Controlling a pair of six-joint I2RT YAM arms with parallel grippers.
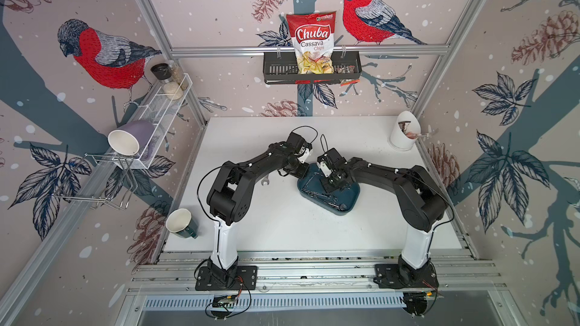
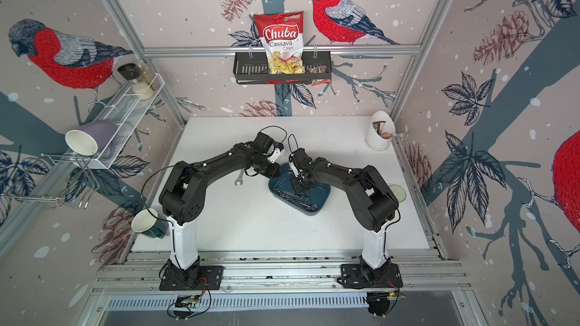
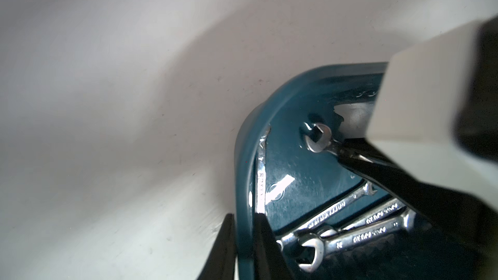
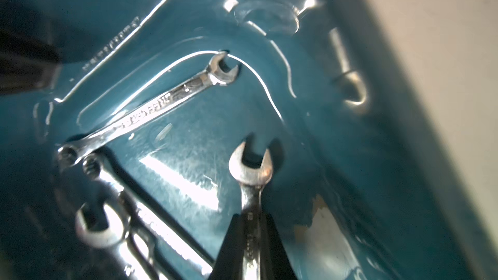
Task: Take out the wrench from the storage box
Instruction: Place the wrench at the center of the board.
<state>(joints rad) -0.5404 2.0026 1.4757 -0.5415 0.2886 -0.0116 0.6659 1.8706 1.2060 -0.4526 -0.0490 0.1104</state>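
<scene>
A small silver open-ended steel wrench [image 4: 250,173] is clamped by its shank between the jaws of the right gripper [image 4: 252,227], low in the right wrist view, open end just above the glossy floor of the shallow dark teal plastic storage box [image 1: 351,197]. So the grasp looks made; lifting it out remains. More silver wrenches [image 4: 151,103] lie in the box. The left gripper [image 3: 242,241] pinches the box rim, jaws nearly together, steadying it. Another silver wrench [image 1: 265,180] already lies on the white table [image 1: 282,224], left of the box.
</scene>
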